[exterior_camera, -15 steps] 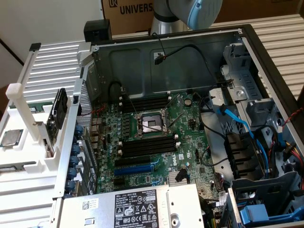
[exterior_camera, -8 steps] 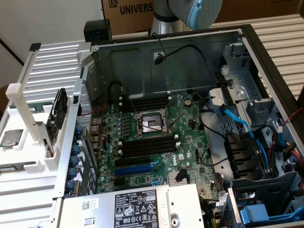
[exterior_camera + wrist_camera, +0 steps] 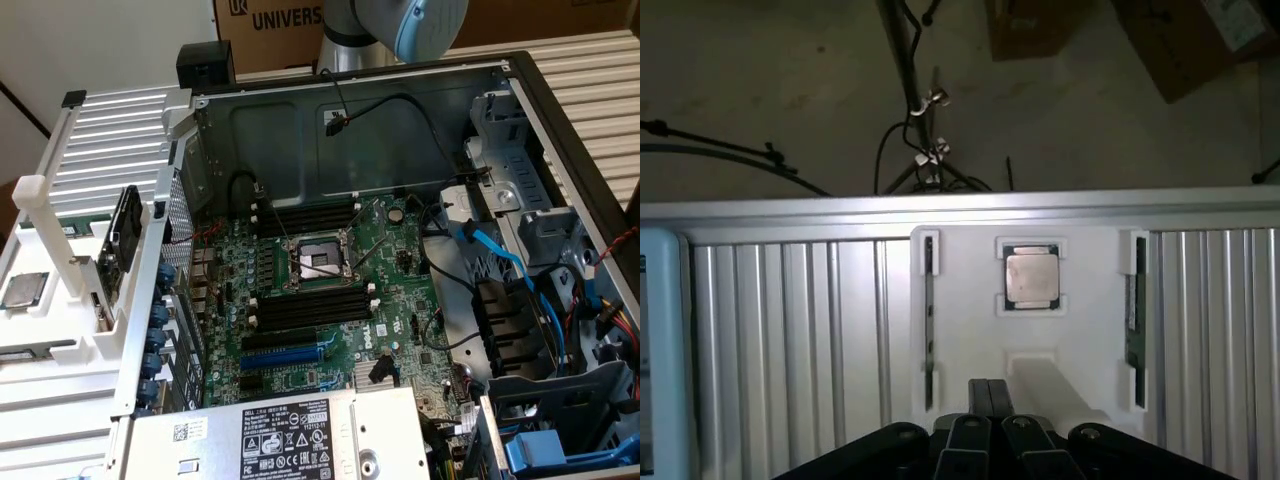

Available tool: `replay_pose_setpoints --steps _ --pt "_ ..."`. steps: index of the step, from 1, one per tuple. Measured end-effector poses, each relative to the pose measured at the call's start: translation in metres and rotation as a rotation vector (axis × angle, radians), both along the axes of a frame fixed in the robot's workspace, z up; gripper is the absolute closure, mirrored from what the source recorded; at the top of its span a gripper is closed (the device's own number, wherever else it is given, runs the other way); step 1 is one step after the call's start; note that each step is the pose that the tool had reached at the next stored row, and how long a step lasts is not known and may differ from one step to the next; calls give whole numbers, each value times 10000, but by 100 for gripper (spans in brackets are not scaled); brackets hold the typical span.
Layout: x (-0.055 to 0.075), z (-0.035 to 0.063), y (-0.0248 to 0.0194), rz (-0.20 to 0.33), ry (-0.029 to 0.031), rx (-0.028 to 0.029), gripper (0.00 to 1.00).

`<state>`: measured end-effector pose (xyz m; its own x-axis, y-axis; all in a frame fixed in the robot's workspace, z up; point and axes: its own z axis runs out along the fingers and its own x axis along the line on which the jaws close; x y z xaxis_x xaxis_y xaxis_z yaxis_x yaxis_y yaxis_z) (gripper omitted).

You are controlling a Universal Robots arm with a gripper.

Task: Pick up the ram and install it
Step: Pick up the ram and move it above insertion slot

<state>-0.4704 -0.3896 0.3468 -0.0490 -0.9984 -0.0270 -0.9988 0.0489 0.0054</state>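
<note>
The ram (image 3: 1133, 315) is a thin dark stick with a pale label. It stands on edge in one side slot of the white holder (image 3: 970, 300), beside a square silver processor (image 3: 1031, 277). My gripper (image 3: 990, 395) hangs above the holder, short of the processor and off to the side of the ram. Its two black fingers are pressed together with nothing between them. In the exterior view the open computer case shows the motherboard's long black memory slots (image 3: 310, 305), with another pair of slots (image 3: 305, 215) past the processor socket (image 3: 315, 262).
The holder rests on a ribbed aluminium table (image 3: 790, 330). The case's metal wall (image 3: 150, 300) rises between holder and motherboard. A blue expansion slot (image 3: 290, 355), the power supply (image 3: 290, 435), and blue and black cables (image 3: 500, 260) crowd the case. The arm's joint (image 3: 415, 25) is overhead.
</note>
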Motion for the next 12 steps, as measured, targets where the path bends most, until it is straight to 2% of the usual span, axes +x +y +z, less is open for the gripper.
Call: replay_pose_setpoints --steps 4,5,8,12 --pt "-2 -92 -5 1 0 0 90" --pt "-3 -109 -23 3 3 0 90" --pt "-4 -165 -116 16 0 25 90" --pt "-6 -255 -125 30 1 20 90"
